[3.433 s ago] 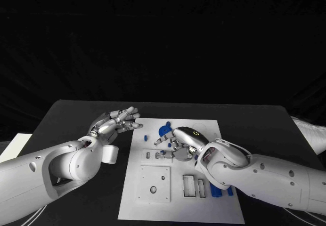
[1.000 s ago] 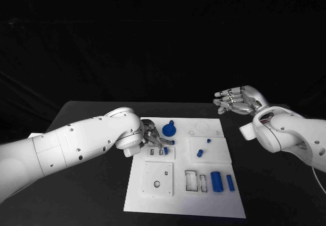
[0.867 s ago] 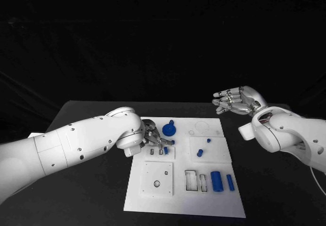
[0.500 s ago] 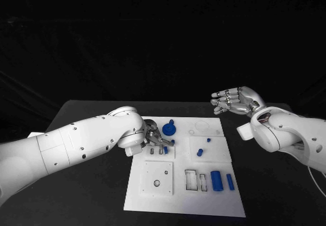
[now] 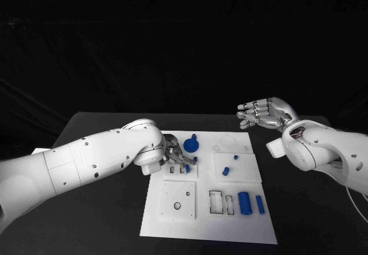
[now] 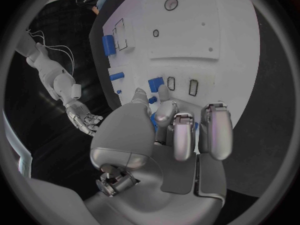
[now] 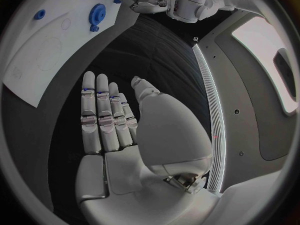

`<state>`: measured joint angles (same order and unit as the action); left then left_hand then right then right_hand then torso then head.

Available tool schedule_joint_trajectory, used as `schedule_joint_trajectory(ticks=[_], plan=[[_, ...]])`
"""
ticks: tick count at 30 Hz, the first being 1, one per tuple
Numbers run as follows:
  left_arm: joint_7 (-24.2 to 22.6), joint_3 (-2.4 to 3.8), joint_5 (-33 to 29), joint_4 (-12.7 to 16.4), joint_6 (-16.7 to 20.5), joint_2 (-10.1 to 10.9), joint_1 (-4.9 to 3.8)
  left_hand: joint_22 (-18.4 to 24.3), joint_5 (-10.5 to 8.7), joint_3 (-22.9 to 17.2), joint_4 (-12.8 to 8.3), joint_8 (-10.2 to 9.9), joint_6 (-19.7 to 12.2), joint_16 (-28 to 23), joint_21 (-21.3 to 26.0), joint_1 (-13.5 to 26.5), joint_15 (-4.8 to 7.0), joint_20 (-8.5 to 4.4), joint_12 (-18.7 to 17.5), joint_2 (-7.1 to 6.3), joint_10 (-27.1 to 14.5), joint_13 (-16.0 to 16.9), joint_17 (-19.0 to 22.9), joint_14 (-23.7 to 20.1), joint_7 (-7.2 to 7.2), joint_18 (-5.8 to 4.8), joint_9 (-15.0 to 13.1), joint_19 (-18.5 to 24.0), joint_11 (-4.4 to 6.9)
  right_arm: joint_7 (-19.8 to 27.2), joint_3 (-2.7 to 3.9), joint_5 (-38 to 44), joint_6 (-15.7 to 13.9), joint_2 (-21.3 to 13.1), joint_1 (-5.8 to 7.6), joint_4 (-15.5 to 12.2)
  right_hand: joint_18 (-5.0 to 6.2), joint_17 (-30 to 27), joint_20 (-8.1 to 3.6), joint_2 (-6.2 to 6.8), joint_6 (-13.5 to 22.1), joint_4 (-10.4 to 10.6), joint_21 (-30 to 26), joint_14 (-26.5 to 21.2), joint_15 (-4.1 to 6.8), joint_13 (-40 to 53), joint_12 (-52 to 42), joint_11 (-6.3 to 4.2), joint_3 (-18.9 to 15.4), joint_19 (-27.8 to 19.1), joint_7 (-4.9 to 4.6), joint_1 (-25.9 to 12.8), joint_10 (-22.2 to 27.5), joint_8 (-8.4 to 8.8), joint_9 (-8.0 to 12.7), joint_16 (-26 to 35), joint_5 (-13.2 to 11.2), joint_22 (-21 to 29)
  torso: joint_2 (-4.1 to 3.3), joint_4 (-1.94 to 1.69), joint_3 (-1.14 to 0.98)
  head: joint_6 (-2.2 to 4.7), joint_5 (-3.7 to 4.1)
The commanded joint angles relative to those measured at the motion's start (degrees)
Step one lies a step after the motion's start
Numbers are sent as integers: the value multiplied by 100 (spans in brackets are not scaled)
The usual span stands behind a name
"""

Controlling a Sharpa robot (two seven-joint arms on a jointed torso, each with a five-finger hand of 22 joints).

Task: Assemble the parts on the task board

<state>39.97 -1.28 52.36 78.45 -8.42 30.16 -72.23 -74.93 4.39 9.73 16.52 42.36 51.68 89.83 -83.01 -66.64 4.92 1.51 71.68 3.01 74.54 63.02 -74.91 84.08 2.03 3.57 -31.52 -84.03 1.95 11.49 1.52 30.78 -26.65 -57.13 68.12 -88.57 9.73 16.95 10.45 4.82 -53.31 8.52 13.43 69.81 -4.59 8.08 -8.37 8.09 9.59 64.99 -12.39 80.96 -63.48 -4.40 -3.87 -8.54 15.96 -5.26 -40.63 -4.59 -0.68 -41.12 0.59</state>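
Note:
The white task board point(image 5: 237, 228) lies mid-table. My left hand point(image 5: 173, 155) is low over its left middle, beside the blue gear point(image 5: 190, 144). In the left wrist view my left hand point(image 6: 169, 130) has thumb and a finger near a small blue part point(image 6: 152, 100), not yet gripping it, just above the narrow slots point(image 6: 193, 86); another small blue block point(image 6: 156, 82) stands beside them. My right hand point(image 5: 265, 114) hangs in the air behind the board's right corner, palm flat, fingers straight, holding nothing; the right wrist view shows that hand point(image 7: 125, 130) with the gear point(image 7: 97, 12) far off.
Two blue cylinders point(image 5: 244, 203) point(image 5: 260, 205) lie at the board's front right beside rectangular pockets point(image 5: 215, 203). A short blue peg point(image 5: 225, 171) and a tiny blue stud point(image 5: 235, 158) sit on the right middle. A square plate with holes point(image 5: 178, 201) is front left.
3.4 s ago my right hand was down on the board and my left hand was lifted; now that is reversed. Over the last second the right hand drifted slightly left; the left hand barely moved.

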Motion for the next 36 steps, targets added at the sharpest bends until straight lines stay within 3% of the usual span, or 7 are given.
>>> schedule_joint_trajectory(ticks=[1, 36], plan=[[621, 2, 33, -31, -142, -26, -8, -227, 34, 5, -7, 31, -35, 17, -25, -79, 34, -51, 28, -4, 43, 16, -1509, 592, -2, -107, -10, -212, -9, 65, -1, 1, 134, 24, -9, 16, 81, -12, -3, -17, 35, -44, -25, 39, -5, -20, 22, 16, 3, 49, -5, -64, -9, -5, 1, 39, -10, 12, -6, 3, 4, -7, 20], [642, -7, 34, -176, -335, -169, -4, -329, 51, -95, -22, 78, -42, 17, -80, -312, 50, -66, 105, 8, 101, 110, -1509, 592, -22, -124, -109, -235, 11, -54, -7, 74, 355, 93, -28, 111, 78, -108, 15, -36, 49, -78, -147, 49, -23, -160, 23, 32, -27, 88, -17, -125, 7, -6, 1, 109, -66, 87, -3, -4, -3, -64, 61]])
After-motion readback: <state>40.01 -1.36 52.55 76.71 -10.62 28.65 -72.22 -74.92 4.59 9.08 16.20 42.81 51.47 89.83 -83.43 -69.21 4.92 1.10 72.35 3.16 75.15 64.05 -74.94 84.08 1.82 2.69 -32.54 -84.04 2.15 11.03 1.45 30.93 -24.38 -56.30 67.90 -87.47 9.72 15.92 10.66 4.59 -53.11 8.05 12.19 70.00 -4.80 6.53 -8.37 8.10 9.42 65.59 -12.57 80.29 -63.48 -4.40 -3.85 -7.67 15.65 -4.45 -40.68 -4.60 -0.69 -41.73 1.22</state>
